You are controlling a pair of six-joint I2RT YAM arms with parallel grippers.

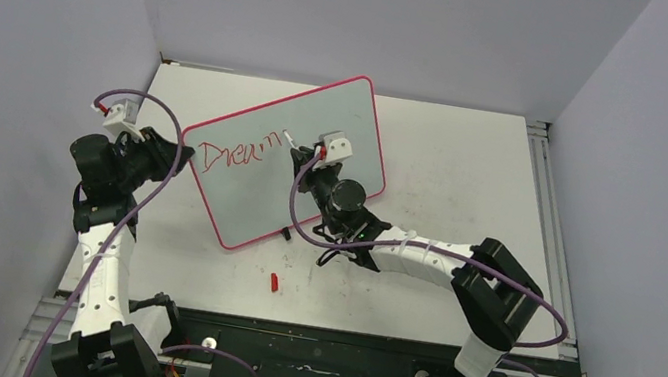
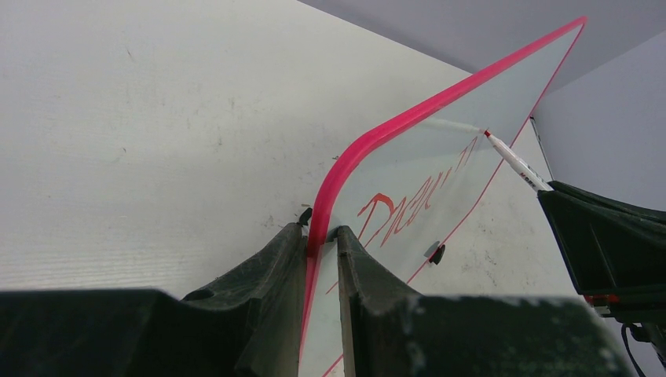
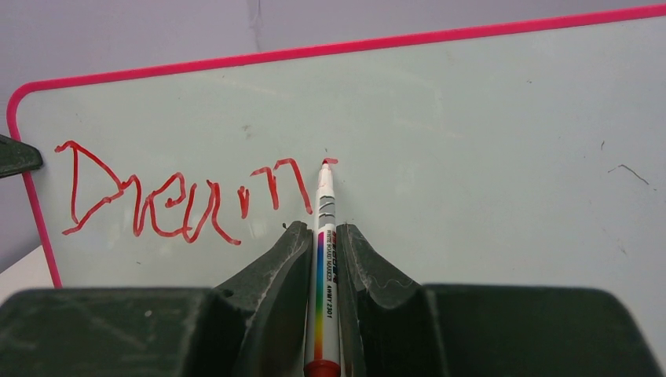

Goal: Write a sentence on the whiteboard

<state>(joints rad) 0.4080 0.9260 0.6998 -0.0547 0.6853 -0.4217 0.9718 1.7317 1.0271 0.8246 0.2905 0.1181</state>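
Red marker (image 3: 323, 259) tip on whiteboard (image 3: 487, 118)

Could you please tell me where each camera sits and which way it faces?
Top external: above and behind, looking down at the table; both arms show.
Left wrist: looks along the left gripper clamping the whiteboard edge.
Right wrist: faces the whiteboard over the right gripper holding the marker.
Shared: the red "Dream".
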